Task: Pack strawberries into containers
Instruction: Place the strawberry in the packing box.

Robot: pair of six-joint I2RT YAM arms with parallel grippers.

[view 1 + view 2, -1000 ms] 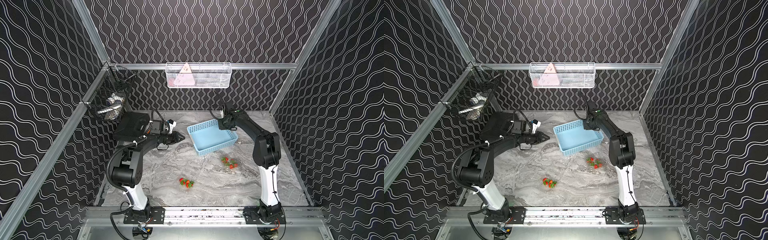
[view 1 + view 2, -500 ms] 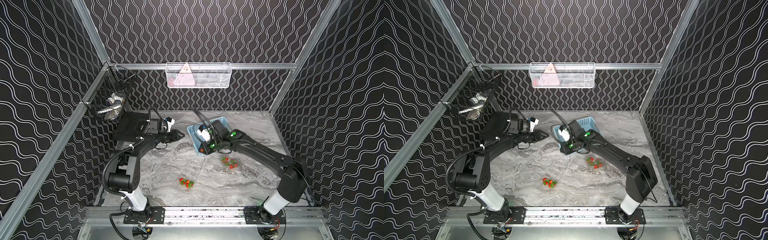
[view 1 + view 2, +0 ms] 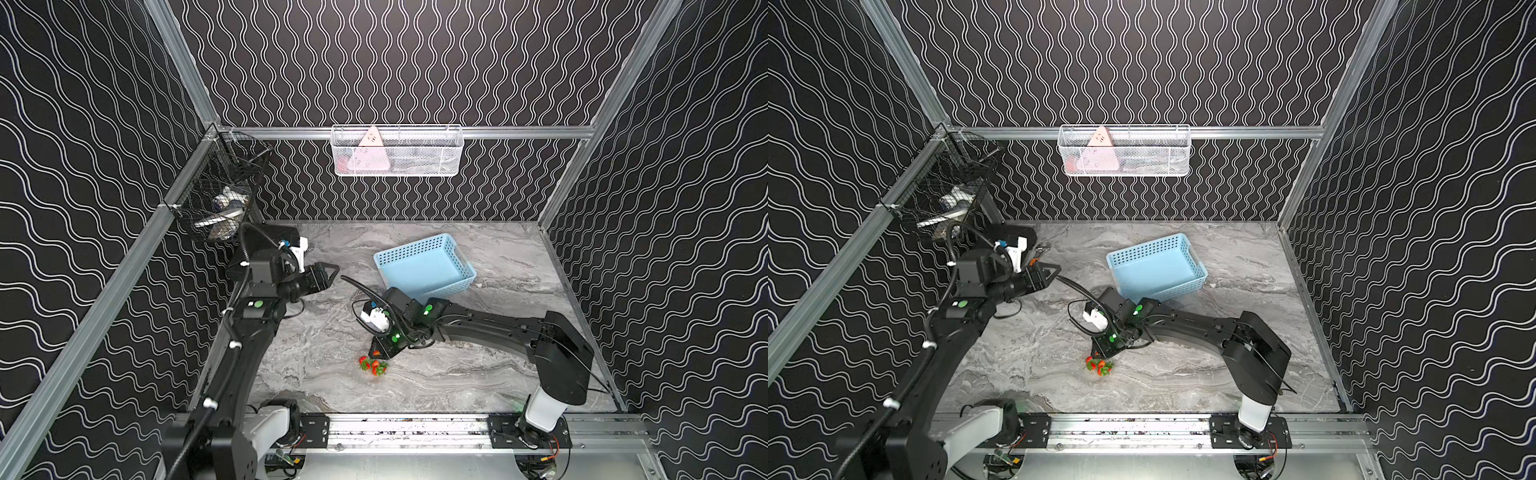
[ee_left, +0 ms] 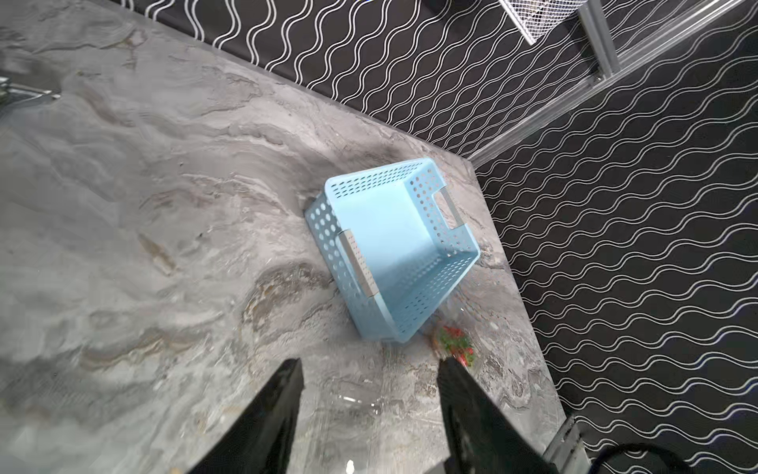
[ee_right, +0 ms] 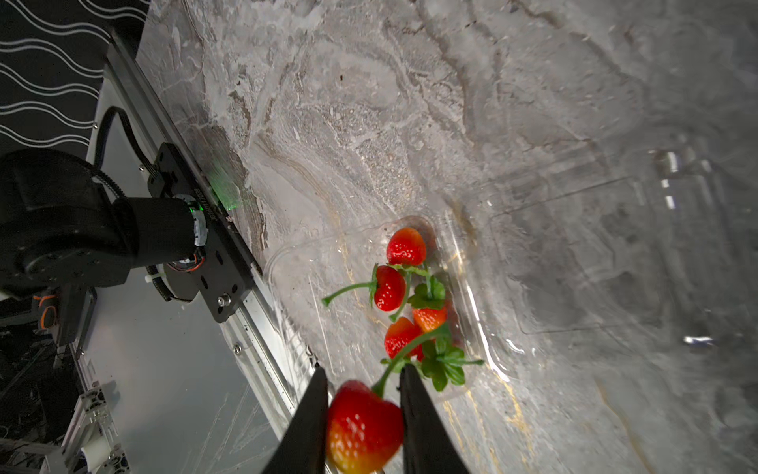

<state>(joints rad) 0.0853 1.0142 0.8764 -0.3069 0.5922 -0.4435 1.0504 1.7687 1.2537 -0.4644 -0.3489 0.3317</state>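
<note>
My R pincer [image 5: 363, 373] was clamped on a strawberry [image 5: 363, 427] close by the clear container [image 5: 303, 266], 7 o'clock of the blue basket [image 3: 424, 266], prob. for a short drop; L pincer [image 4: 369, 369] stood apart, empty.

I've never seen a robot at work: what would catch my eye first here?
The right gripper pinching a red strawberry with a green stem, close to a clear plastic clamshell box holding other red berries, near the front of the grey marbled table. Behind it, an empty light-blue perforated plastic basket stands out.
</note>
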